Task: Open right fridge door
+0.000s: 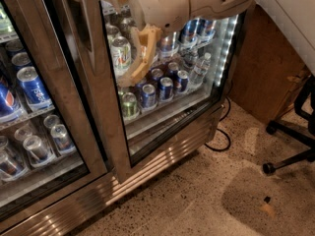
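The fridge (147, 159) is a steel two-door drinks cooler that fills the left and middle of the camera view. The right fridge door (106, 112) has a brushed steel frame, with a dark handle (83, 28) on its left edge. It stands slightly ajar, with a dark gap beside the left door. My gripper (103, 31) is at the top, open over that edge. One tan finger (138, 58) hangs down in front of the glass, and the other reaches left past the handle. Cans (147, 95) on wire shelves show behind the glass.
The left door (44, 82) shows blue Pepsi cans (32, 87). A ribbed steel grille (98, 195) runs along the base. A black cable (221, 136) lies on the speckled floor at the fridge's right corner, by a wooden panel (261, 73). Office chair legs and casters (285, 151) stand at the right.
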`<action>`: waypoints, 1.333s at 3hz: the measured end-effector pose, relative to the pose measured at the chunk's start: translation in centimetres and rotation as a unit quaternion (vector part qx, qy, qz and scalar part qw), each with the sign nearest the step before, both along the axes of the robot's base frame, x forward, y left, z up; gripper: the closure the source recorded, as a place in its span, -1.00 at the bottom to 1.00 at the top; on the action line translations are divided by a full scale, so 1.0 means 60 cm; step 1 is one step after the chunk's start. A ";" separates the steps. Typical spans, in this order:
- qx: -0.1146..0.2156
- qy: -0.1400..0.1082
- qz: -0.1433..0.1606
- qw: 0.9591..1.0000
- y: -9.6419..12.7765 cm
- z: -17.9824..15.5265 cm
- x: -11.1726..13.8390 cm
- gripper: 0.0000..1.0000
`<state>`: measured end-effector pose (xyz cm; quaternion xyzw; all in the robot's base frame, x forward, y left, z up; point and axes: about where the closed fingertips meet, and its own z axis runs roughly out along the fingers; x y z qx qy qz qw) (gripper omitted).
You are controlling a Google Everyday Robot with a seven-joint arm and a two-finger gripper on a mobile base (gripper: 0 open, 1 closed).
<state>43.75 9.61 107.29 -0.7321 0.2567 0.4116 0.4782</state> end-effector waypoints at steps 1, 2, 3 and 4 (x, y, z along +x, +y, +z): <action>-0.014 0.000 -0.019 1.000 -0.008 0.002 -0.021 -1.00; -0.014 0.000 -0.019 1.000 -0.008 0.002 -0.021 -1.00; -0.013 0.003 -0.027 1.000 -0.005 0.010 -0.013 -1.00; -0.021 0.009 -0.042 0.999 -0.019 0.013 -0.022 -1.00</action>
